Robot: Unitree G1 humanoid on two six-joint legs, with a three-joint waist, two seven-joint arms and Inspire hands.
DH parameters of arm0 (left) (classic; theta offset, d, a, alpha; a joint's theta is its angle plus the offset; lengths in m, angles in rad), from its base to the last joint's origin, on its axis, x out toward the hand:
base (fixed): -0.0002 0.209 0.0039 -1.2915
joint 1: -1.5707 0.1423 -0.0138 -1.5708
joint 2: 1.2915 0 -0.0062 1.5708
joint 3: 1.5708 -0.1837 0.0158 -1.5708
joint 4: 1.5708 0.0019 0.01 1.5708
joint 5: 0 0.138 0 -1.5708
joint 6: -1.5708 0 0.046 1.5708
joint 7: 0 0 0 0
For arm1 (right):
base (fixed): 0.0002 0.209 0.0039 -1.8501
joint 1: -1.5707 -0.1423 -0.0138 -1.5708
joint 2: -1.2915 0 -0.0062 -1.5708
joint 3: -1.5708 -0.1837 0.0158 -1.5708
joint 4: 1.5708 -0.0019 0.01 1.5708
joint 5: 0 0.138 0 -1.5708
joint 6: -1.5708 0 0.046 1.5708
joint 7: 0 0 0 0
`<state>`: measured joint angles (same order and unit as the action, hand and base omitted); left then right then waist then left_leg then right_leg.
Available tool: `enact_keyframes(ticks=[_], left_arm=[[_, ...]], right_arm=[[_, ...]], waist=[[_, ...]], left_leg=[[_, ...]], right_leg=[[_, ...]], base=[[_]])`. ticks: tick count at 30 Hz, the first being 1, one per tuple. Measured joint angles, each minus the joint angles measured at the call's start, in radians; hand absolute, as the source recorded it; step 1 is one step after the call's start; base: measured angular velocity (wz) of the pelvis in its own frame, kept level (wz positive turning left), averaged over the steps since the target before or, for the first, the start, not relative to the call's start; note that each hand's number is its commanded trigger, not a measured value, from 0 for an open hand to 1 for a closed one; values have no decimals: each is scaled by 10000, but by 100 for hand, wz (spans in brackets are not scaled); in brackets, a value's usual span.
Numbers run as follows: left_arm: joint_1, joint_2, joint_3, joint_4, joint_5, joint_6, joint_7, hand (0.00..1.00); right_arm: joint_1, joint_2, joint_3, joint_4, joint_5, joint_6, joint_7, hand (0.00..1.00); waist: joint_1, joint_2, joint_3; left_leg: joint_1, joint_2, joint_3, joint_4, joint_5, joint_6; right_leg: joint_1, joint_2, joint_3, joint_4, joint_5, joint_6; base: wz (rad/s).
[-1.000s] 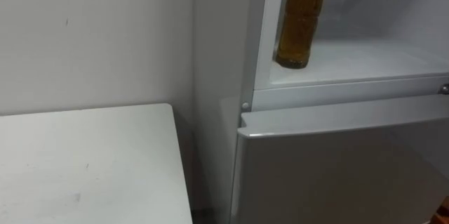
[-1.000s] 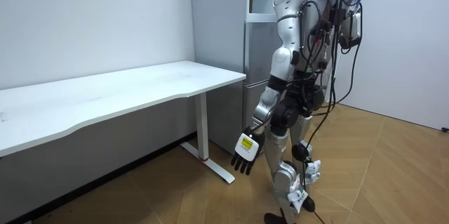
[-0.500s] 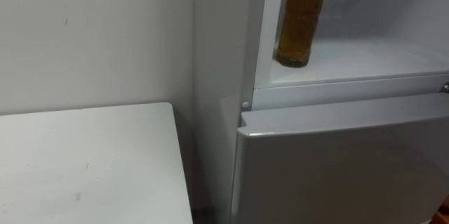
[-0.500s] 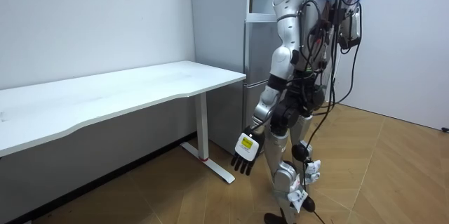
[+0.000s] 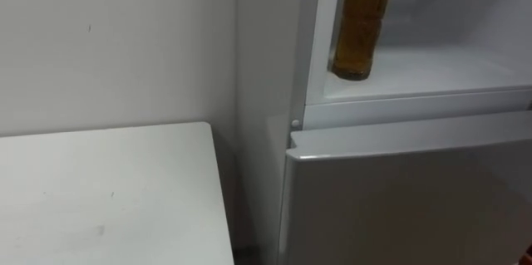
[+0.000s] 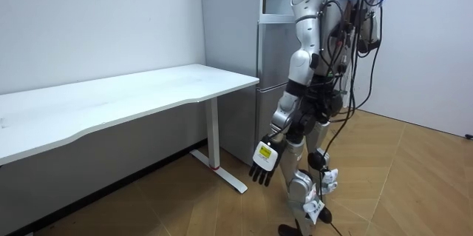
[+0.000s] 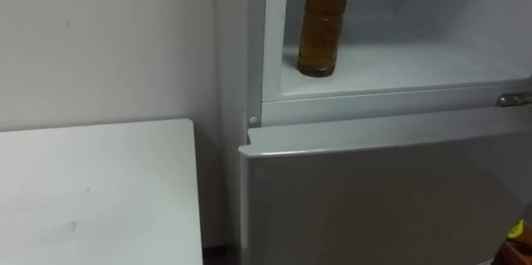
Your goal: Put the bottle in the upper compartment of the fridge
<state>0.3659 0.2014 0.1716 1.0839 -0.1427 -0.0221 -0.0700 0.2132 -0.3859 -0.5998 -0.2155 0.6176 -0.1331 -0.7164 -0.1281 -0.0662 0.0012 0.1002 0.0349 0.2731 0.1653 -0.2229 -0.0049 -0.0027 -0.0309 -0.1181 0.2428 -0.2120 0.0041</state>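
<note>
While the robot stands facing the fridge, the amber bottle sits upright on the upper compartment's shelf, near its front left corner (lower door shut). The left robot hand hangs low, fingers relaxed, holding nothing.

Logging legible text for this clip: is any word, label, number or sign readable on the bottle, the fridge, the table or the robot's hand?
No text can be read here.
On the bottle, standing on the upper fridge shelf: no label shows on the visible part.
On the lower fridge door and the table: plain white, no print.
On the left hand, hanging open by the robot's side: the tag on its back bears a mark, too small to read.
</note>
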Motion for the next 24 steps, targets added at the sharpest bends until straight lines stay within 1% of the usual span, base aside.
enact_keyframes(ticks=[2,6,9,10,13,16,22,24], left_arm=[[-21,1,-138,9,2,77,3,0],[-28,104,-612,1,-9,195,8,0],[-36,112,-786,-33,-12,219,18,0],[-51,111,-791,-47,-10,221,19,0],[-70,112,-862,-40,-12,236,190,0],[-93,115,-900,-41,-1,237,198,0],[-112,107,-913,2,-8,245,192,0],[-167,108,-929,64,-8,241,191,0]], right_arm=[[-33,1,241,-42,1,0,102,0],[-175,7,736,-63,2,1,431,0],[-175,17,1148,-63,-69,2,620,0],[-174,25,1280,-62,-146,5,665,0],[-177,24,1622,-64,-242,6,800,0],[-190,24,1659,-71,-380,13,895,0],[-201,25,1955,-689,-382,40,1268,0],[-427,25,1999,-755,-382,40,1491,0]], waist=[[12,0,1],[11,20,16],[143,48,40],[234,59,46],[344,67,48],[525,63,43],[582,62,40],[594,40,48]], left_leg=[[-5,15,0,1,0,-1],[-10,37,-2,10,-1,-2],[-19,42,1,9,-2,-5],[-20,42,4,5,-3,-6],[-32,43,4,-6,-4,-8],[-32,41,4,-8,-3,-9],[8,43,8,11,-1,-12],[66,43,10,9,-1,-12]], right_leg=[[10,0,-48,-12,16,-12],[71,0,-137,-51,26,-21],[65,5,-136,-69,26,-21],[60,6,-136,-71,26,-21],[66,7,-165,-89,25,-22],[70,2,-202,-61,25,-22],[221,4,-228,-73,25,-22],[245,5,-222,-73,25,-22]], base=[[0],[5],[1],[0],[2],[0],[3],[0]])
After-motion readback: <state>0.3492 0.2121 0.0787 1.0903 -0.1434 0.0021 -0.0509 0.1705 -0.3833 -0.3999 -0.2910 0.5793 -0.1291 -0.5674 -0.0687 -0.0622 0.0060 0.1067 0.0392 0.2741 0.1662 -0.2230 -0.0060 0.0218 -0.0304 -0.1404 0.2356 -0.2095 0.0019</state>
